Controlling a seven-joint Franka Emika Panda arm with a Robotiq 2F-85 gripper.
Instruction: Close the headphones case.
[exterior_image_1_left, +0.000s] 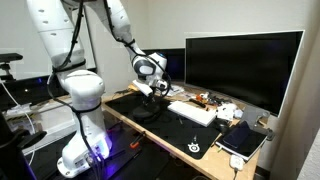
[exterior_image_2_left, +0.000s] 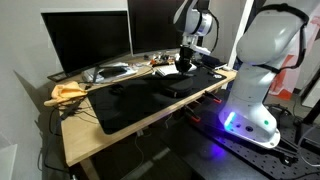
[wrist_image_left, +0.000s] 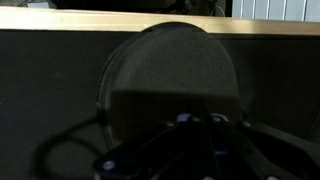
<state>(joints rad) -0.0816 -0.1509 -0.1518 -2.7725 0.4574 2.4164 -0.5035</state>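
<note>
The headphones case (wrist_image_left: 170, 65) is a dark, round, fabric-covered shell lying on the black desk mat (exterior_image_2_left: 130, 105). In the wrist view it fills the middle of the picture and its lid looks down or nearly down. It also shows as a low dark shape in both exterior views (exterior_image_1_left: 150, 108) (exterior_image_2_left: 180, 82). My gripper (wrist_image_left: 203, 120) is at the edge of the case, with its fingertips close together and the edge of the lid between them. It shows above the case in both exterior views (exterior_image_1_left: 152, 90) (exterior_image_2_left: 186, 62).
Two dark monitors (exterior_image_1_left: 243, 65) (exterior_image_2_left: 90, 42) stand along the back of the wooden desk (exterior_image_2_left: 100, 140). A white keyboard (exterior_image_1_left: 192, 112), a tablet (exterior_image_1_left: 243, 140) and a yellow cloth (exterior_image_2_left: 68, 92) lie on the desk. The robot's white base (exterior_image_2_left: 255, 90) stands beside it.
</note>
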